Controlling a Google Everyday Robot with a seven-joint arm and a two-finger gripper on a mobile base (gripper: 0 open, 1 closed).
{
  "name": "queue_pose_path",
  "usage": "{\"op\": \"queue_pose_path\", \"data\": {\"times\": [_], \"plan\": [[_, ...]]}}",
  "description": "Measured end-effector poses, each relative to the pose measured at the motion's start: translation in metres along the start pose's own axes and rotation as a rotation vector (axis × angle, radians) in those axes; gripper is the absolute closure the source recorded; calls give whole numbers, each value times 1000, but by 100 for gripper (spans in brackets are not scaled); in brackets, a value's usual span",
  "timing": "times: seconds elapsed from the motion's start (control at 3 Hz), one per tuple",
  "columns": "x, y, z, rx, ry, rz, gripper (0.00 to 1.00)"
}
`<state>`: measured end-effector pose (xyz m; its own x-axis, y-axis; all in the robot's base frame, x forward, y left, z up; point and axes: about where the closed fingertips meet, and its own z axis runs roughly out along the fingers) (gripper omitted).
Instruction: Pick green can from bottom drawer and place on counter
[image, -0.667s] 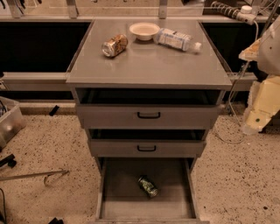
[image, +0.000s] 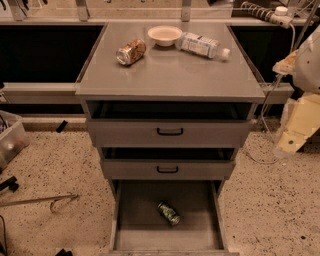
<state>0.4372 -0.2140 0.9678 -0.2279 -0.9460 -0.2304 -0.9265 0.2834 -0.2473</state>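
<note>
The green can (image: 169, 213) lies on its side on the grey floor of the open bottom drawer (image: 135, 225), near the middle. The counter (image: 170, 75) is the flat grey top of the drawer cabinet. My arm's cream-coloured end with the gripper (image: 289, 142) hangs at the right edge of the view, beside the cabinet at the height of the upper drawers. It is well above and to the right of the can and touches nothing.
On the counter's far part lie a tan-orange patterned can (image: 131, 52), a white bowl (image: 164, 35) and a plastic water bottle (image: 202, 45). The two upper drawers (image: 169, 132) with black handles are partly pulled out. A clear bin (image: 11, 140) and a metal rod (image: 40, 201) are on the floor at the left.
</note>
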Motion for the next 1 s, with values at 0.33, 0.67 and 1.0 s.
{"op": "queue_pose_path", "data": {"times": [0.33,0.67,1.0], "plan": [[-7,21,44,-40,-75,73,0],[-30,56,116,-107,-146,151,0],[-55,103,203,-212,-189,216,0]]}}
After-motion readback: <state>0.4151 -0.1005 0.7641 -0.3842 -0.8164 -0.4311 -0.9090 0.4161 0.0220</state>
